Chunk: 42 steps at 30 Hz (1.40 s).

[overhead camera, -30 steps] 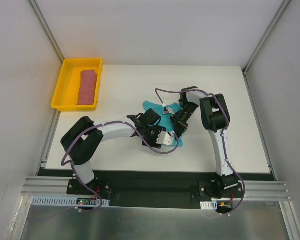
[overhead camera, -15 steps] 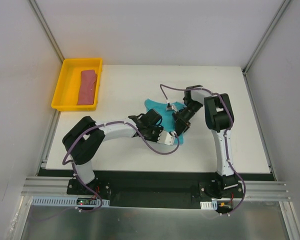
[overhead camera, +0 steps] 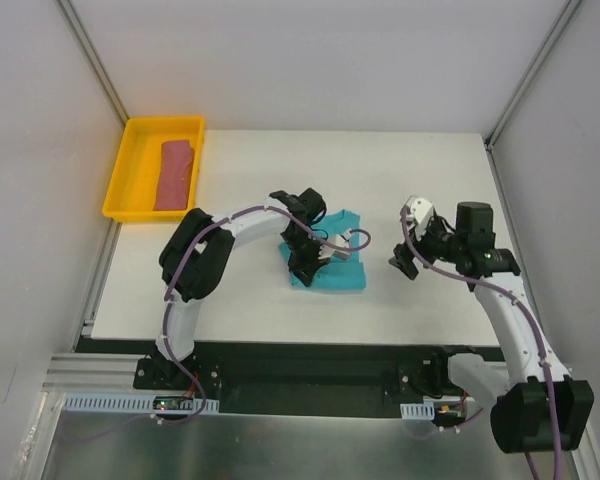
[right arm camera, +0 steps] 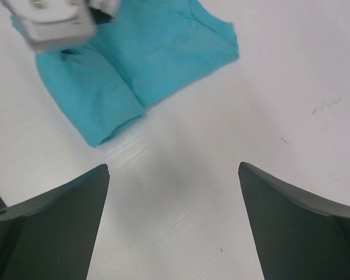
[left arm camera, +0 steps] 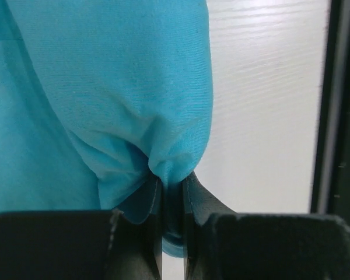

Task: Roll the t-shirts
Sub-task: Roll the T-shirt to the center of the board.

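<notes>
Left claw (left arm camera: 171, 189) pinches shut on a puckered fold of the soft teal-blue t-shirt (left arm camera: 105, 81), which lies bundled on the white surface (overhead camera: 250, 180). Right claw (right arm camera: 174, 172) gapes wide, gripping nothing, well apart from it. The red-pink t-shirt (overhead camera: 175, 174) lies folded in the yellow tray (overhead camera: 120, 195), far left.

The left arm (overhead camera: 242, 225) and the right arm (overhead camera: 510, 320) are each built of white link shells joined by black, rounded joint housings. A purple cable (overhead camera: 172, 318) is looped loosely along each arm from base to wrist. Black base plates (overhead camera: 165, 372) are bolted to a silver rail (overhead camera: 90, 380). A pale grey block (right arm camera: 52, 23) bearing small screws is mounted at the wrist. The right gripper (right arm camera: 172, 169) is fitted with smooth dark grey wedge fingers (right arm camera: 52, 227); the left gripper (left arm camera: 172, 181) is fitted with matte black ones
</notes>
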Each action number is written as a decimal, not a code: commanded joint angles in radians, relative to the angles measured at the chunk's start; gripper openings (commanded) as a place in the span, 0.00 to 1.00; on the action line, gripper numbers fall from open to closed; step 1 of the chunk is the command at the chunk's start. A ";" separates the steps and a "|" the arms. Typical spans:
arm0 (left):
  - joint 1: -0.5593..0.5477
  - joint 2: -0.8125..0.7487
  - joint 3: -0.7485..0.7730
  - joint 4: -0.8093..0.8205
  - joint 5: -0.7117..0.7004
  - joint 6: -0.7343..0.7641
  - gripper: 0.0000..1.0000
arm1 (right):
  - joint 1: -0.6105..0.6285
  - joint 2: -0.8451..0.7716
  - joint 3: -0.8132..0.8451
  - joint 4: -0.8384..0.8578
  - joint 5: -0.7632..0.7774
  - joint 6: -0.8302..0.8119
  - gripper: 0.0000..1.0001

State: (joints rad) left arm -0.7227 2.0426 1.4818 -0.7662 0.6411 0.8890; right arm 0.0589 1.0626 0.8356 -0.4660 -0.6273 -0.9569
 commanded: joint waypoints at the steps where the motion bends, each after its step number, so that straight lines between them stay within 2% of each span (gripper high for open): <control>1: 0.054 0.094 0.092 -0.255 0.225 -0.062 0.00 | 0.115 0.019 -0.009 0.027 -0.084 -0.102 0.96; 2: 0.075 0.119 0.106 -0.268 0.276 -0.067 0.00 | 0.157 0.028 -0.019 -0.041 -0.068 -0.159 0.96; 3: 0.084 0.131 0.130 -0.295 0.293 -0.071 0.00 | 0.197 0.014 -0.042 -0.028 -0.025 -0.173 0.96; 6: 0.111 0.171 0.176 -0.323 0.357 -0.073 0.00 | 0.301 -0.053 -0.174 0.131 0.032 -0.235 0.96; 9: 0.124 0.215 0.225 -0.367 0.385 -0.067 0.00 | 0.387 -0.009 -0.185 0.159 0.046 -0.305 0.96; 24: 0.143 0.269 0.281 -0.410 0.428 -0.070 0.00 | 0.496 0.341 -0.063 0.257 0.063 -0.382 0.99; 28: 0.155 0.274 0.285 -0.418 0.442 -0.073 0.00 | 0.519 0.408 -0.012 0.218 0.089 -0.424 0.82; 29: 0.164 0.277 0.285 -0.421 0.448 -0.071 0.00 | 0.521 0.415 -0.001 0.202 0.093 -0.428 0.73; 34: 0.189 0.275 0.261 -0.438 0.519 -0.065 0.00 | 0.544 0.471 0.051 0.119 0.136 -0.462 0.50; 35: 0.192 0.274 0.249 -0.443 0.523 -0.058 0.00 | 0.545 0.482 0.072 0.056 0.135 -0.462 0.40; 37: 0.200 0.262 0.232 -0.449 0.532 -0.059 0.00 | 0.542 0.516 0.146 -0.043 0.120 -0.456 0.30; 38: 0.203 0.257 0.207 -0.449 0.538 -0.070 0.00 | 0.538 0.519 0.166 -0.153 0.110 -0.460 0.22; 40: 0.212 0.243 0.184 -0.450 0.546 -0.099 0.00 | 0.529 0.524 0.226 -0.285 0.057 -0.492 0.18; 42: 0.216 0.240 0.169 -0.481 0.565 -0.136 0.00 | 0.526 0.534 0.270 -0.492 0.006 -0.535 0.14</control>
State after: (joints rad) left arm -0.5213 2.3077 1.6863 -1.1614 1.1366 0.7898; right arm 0.5941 1.5936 1.0092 -0.5396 -0.5148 -1.4105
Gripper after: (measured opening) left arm 0.077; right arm 0.204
